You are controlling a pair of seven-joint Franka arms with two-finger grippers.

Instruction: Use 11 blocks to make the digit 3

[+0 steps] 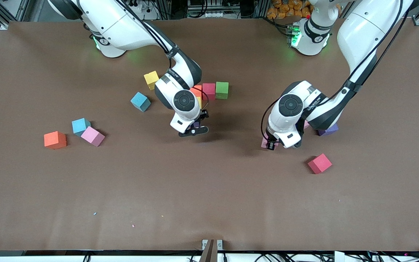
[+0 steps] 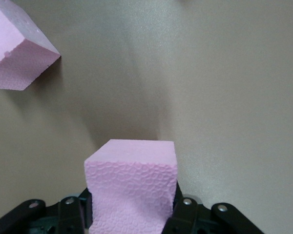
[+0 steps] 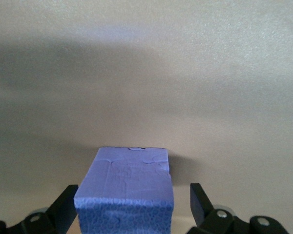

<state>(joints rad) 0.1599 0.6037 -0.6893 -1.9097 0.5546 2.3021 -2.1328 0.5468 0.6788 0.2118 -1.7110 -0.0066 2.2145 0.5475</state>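
Low over the middle of the brown worktop point(image 1: 209, 203), the right arm's end effector point(image 1: 194, 130) stands with its black fingers point(image 3: 63, 212) spread on either side of a purple matte foam cube point(image 3: 127, 187); in the right wrist view a gap shows between each finger and the cube's sides, so nothing is clamped. Just beside that arm's wrist, farther from the front camera, a short row of foam cubes lies side by side: an orange cube point(image 1: 196, 90) partly hidden by the arm, a red cube point(image 1: 208, 90) and a green cube point(image 1: 222, 90), with a sliver of yellow showing under the orange one. The left arm's end effector point(image 1: 272, 144) is a little above the worktop toward the left arm's end, its fingers point(image 2: 183, 214) pressed against a pink foam cube point(image 2: 132, 187) that it grips. A second pink foam cube point(image 2: 17, 51) lies near it, apart, seen at the edge of the left wrist view. Another purple cube point(image 1: 328, 130) peeks out from under the left arm, and a loose red cube point(image 1: 319, 163) sits nearer the front camera than it. Toward the right arm's end are a yellow cube point(image 1: 151, 79), a teal-blue cube point(image 1: 140, 101), and, nearer the camera, a light blue cube point(image 1: 80, 126) touching a pink cube point(image 1: 92, 136), with an orange cube point(image 1: 55, 140) just beside them.
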